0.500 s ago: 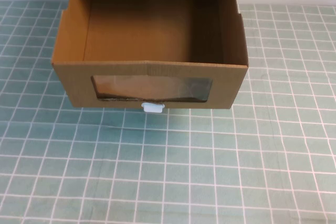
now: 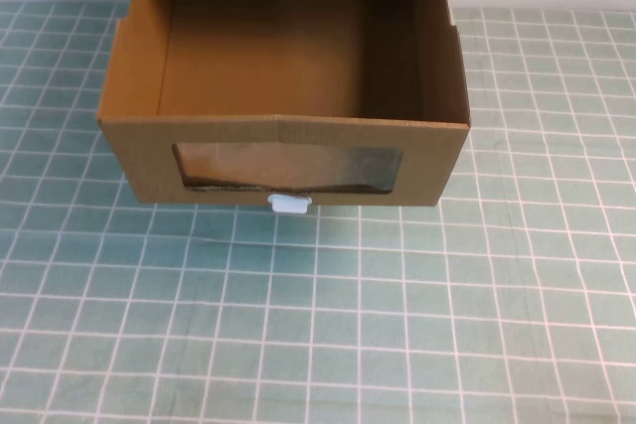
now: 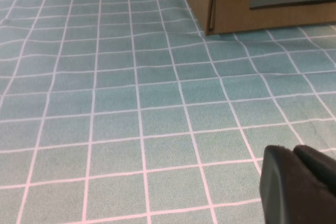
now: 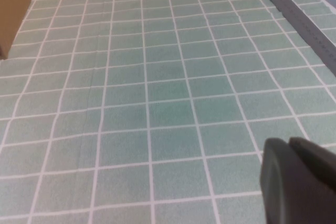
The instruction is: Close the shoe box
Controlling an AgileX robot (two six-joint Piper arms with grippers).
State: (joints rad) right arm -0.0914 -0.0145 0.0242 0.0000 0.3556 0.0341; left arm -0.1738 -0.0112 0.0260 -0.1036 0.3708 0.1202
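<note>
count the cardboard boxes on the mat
1. The shoe box sits at the far middle of the checked mat, its drawer pulled out. The left gripper and right gripper hover low over bare mat, each showing only in its own wrist view.

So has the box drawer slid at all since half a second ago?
No. The drawer stands open; its white tab sits on the same mat grid square.

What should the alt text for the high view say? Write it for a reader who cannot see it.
An open brown cardboard shoe box sits at the far side of a green gridded mat, its drawer pulled out toward the camera and empty. The front panel has a clear window with a small white tab below it. Neither claw appears in this view.
</note>
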